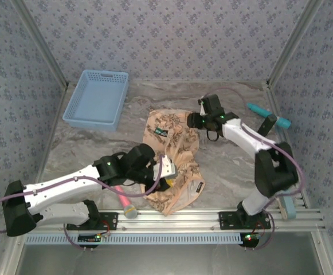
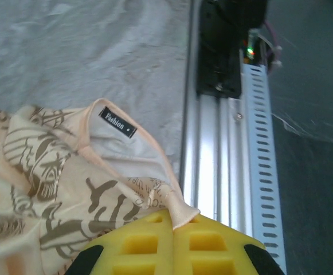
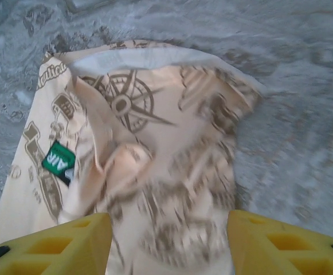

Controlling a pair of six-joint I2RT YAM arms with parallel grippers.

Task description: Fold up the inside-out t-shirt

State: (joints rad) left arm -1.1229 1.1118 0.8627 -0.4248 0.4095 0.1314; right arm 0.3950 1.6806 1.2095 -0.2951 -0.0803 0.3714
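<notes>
Status: early, nothing that counts as a fold yet.

- T-shirt [image 1: 175,152] lies mid-table as a rumpled strip running from the far middle to the near edge, right up by the rail. It's bunched and twisted, not laid flat. No sleeves squared, no clean crease anywhere.
- My left fingers [image 2: 173,229] are closed, pinching a bit of the collar edge at the near end. The black neck label [image 2: 118,122] sits just past the pinch, with the paler lining of the neck opening showing around it.
- My right fingers [image 3: 169,226] are partly open and hold nothing, hovering over the far end of the shirt. Hem and compass print are below them, green tag [image 3: 58,160] to one side. Can't tell if they touch the cloth.
- Which side faces out: can't say for sure. Print reads dark on top, pale only at the hem and neck.

Done: one corner secured. Left, as I judge it: get a second grip at the far end, pull the shirt out flat on the table [image 1: 229,166], sort the inside-out question, then make the actual folds. Blue basket [image 1: 97,97] sits far left, well apart, not in play.
</notes>
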